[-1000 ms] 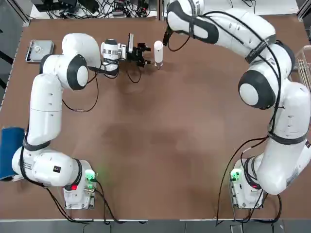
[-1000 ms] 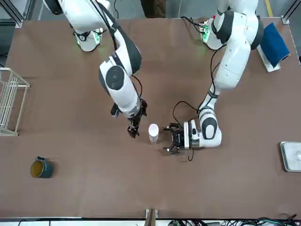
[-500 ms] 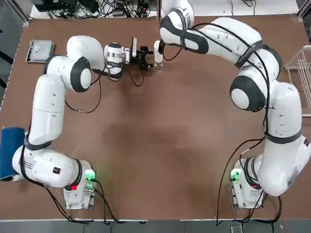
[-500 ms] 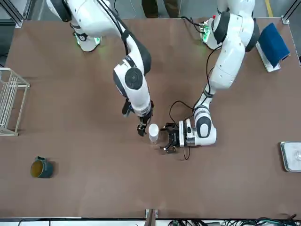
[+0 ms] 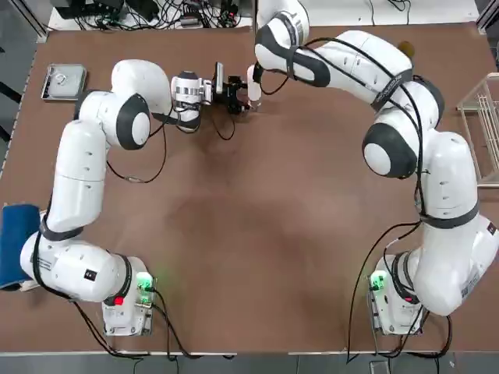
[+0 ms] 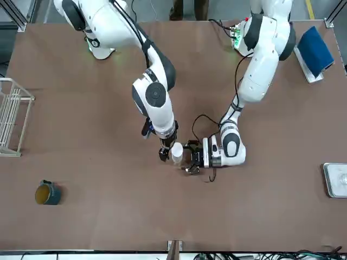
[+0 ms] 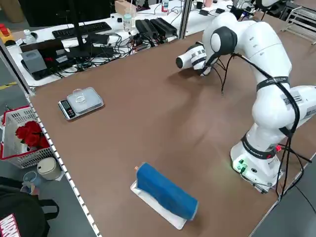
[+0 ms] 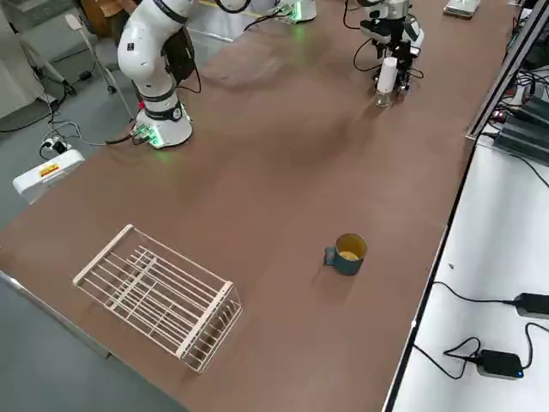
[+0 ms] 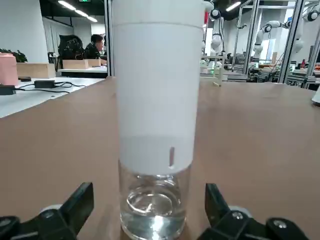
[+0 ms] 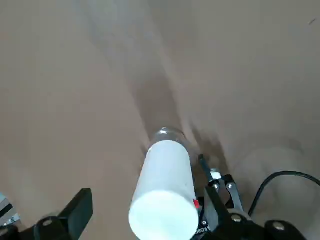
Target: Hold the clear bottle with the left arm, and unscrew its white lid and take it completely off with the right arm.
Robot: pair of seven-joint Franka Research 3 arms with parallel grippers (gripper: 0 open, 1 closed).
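Near the table's (image 5: 234,234) far edge, with bare brown surface wide open toward the robot, the clear bottle (image 9: 154,205) stands upright under its white lid (image 5: 254,82). Coming in level from the left, the left gripper (image 9: 150,212) has its fingers spread to either side of the glass, not touching. Above the lid, the right gripper (image 10: 145,212) hangs with fingers equally wide. Both wrist views show the glass base; overhead, the lid hides it.
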